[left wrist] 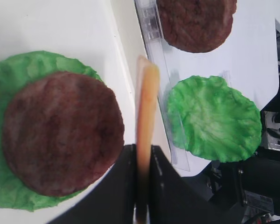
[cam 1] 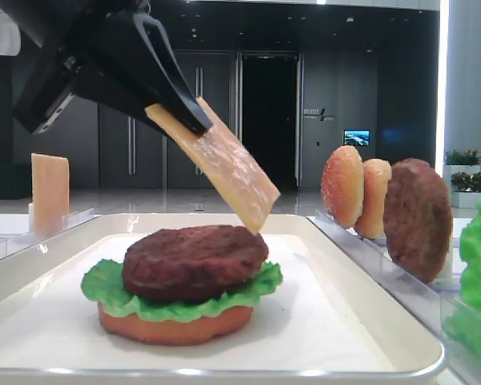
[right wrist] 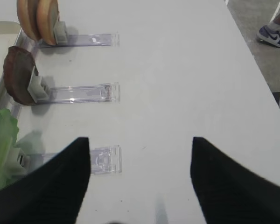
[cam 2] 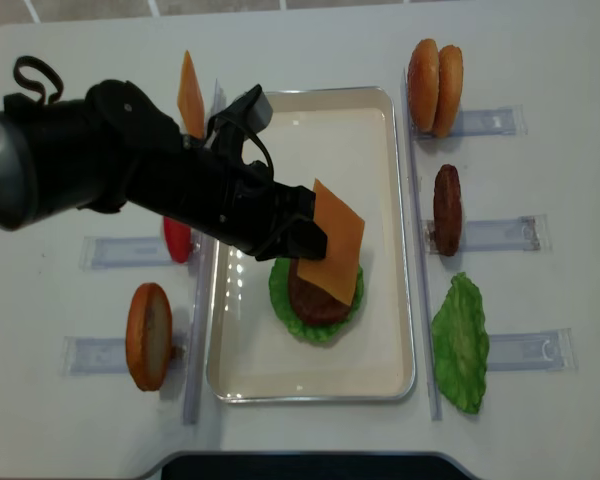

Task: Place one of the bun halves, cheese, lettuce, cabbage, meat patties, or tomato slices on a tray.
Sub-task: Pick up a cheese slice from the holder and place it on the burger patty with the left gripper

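My left gripper (cam 2: 315, 236) is shut on a pale orange cheese (cam 2: 334, 240) slice, holding it tilted above the white tray (cam 2: 380, 372). The slice's lower corner (cam 1: 255, 215) hangs just over a meat patty (cam 1: 194, 261). That patty lies on a lettuce (cam 1: 104, 289) leaf and a bun half (cam 1: 176, 329) in the tray. In the left wrist view the cheese (left wrist: 146, 102) stands edge-on between the black fingers (left wrist: 126, 182), to the right of the patty (left wrist: 60, 133). My right gripper (right wrist: 140, 138) is open over bare table, holding nothing.
Clear racks flank the tray. On the right stand two bun halves (cam 2: 435, 73), a patty (cam 2: 446, 208) and a lettuce leaf (cam 2: 461, 342). On the left stand another cheese slice (cam 2: 190, 93), a tomato slice (cam 2: 177, 240) and a bun half (cam 2: 148, 335).
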### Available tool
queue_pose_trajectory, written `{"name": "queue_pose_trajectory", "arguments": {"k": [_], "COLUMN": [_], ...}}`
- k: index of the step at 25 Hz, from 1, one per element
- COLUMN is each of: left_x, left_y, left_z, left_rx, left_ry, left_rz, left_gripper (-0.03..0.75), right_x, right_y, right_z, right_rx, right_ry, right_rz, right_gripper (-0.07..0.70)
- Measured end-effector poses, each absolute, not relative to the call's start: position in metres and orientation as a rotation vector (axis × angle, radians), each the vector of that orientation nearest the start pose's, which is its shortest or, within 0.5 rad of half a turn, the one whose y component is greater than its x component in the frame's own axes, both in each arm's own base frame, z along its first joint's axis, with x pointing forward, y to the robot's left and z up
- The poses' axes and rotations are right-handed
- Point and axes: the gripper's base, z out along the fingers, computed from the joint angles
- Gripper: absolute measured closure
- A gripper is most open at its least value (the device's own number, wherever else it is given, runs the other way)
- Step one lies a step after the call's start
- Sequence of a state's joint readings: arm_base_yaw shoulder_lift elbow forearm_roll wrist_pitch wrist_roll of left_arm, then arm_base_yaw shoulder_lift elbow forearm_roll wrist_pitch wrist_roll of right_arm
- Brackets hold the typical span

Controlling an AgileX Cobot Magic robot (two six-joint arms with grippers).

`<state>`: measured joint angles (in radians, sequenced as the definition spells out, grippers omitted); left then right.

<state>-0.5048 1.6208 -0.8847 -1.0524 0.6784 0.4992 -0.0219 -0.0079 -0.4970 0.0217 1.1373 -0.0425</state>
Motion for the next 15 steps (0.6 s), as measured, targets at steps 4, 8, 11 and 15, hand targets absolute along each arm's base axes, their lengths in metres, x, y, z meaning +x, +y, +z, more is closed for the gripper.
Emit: {"name": "queue_pose_trajectory", "arguments": {"k": [4, 8, 11, 15], "left_x": [0.2438, 0.2442, 0.2443, 0.2441], "left_y": [-0.1924, -0.1931, -0.1931, -0.1928], "left_z": [0.1999, 0.1962, 0.1959, 0.1956], "left_rx": [0.321, 0.324, 0.325, 0.335], "left_ry": [2.722, 2.735, 2.736, 2.738], "left_rz": [-1.076, -1.077, -1.076, -1.069], "left_gripper": [0.684, 0.684, 0.684, 0.684], "right_x": [-0.0091, -0.0091, -0.0091, -0.0091], "right_y": [0.0020, 0.0020, 0.0020, 0.0020], "right_z": [0.2703, 0.2703, 0.2703, 0.2703], "right_rx": [-0.024, -0.024, -0.024, -0.024], "right_ry": [2.116, 2.116, 2.116, 2.116], "right_rz": [-0.012, -0.012, -0.012, -0.012], "right_gripper": [0.161, 0.161, 0.161, 0.161]}}
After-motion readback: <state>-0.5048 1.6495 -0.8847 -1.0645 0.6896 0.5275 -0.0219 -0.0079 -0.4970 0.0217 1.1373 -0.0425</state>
